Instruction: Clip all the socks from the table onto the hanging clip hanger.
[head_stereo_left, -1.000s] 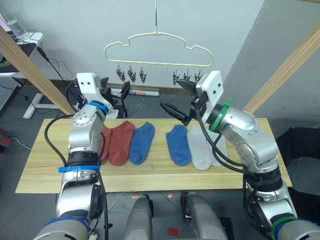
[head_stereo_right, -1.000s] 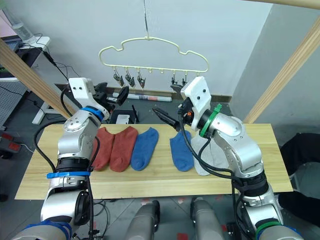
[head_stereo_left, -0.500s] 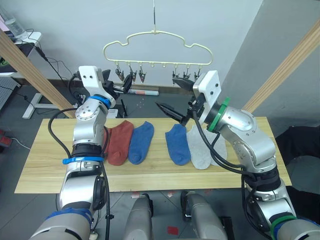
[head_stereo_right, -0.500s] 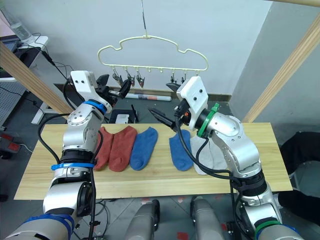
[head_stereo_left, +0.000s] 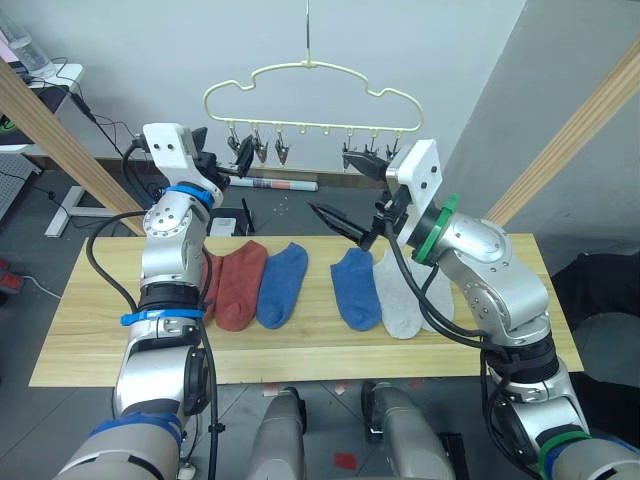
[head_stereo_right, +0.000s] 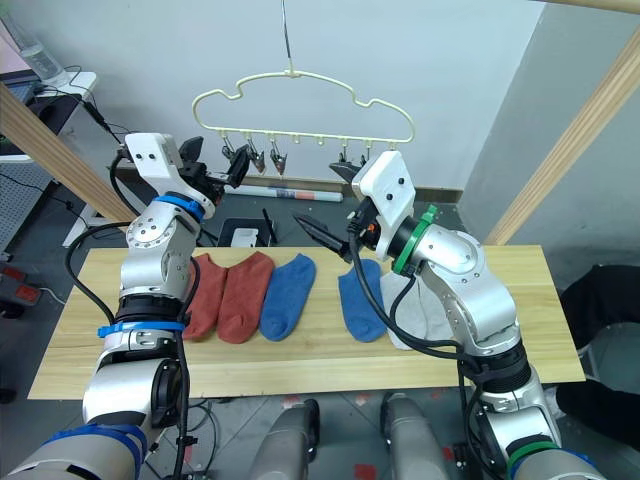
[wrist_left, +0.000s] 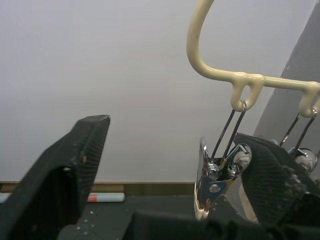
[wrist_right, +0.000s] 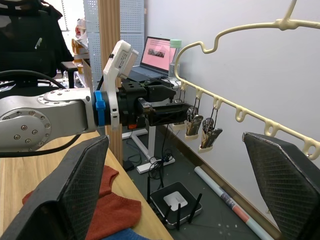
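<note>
Nearest you, the pale plank bench (head_stereo_left: 100, 345) carries six soft knit socks (head_stereo_left: 283, 283) in a row: rust-red at nine o'clock, blue in the middle, grey at three. Your right gripper (head_stereo_left: 349, 198) hangs above them, fingers spread wide. Farther off, your left gripper (wrist_left: 175, 185) spreads its fingers around the end metal clip (wrist_left: 210, 182) of the cloud-shaped yellow clip hanger (head_stereo_left: 310, 95).

both arms raised toward the clip hanger (head_stereo_left: 310, 95); left gripper (head_stereo_left: 232, 163) and right gripper (head_stereo_left: 347, 195) fingers spread apart, empty.

Six socks (head_stereo_left: 283, 284) flat on table (head_stereo_left: 90, 330), hanger (head_stereo_left: 310, 95) sockless — hanging
</note>
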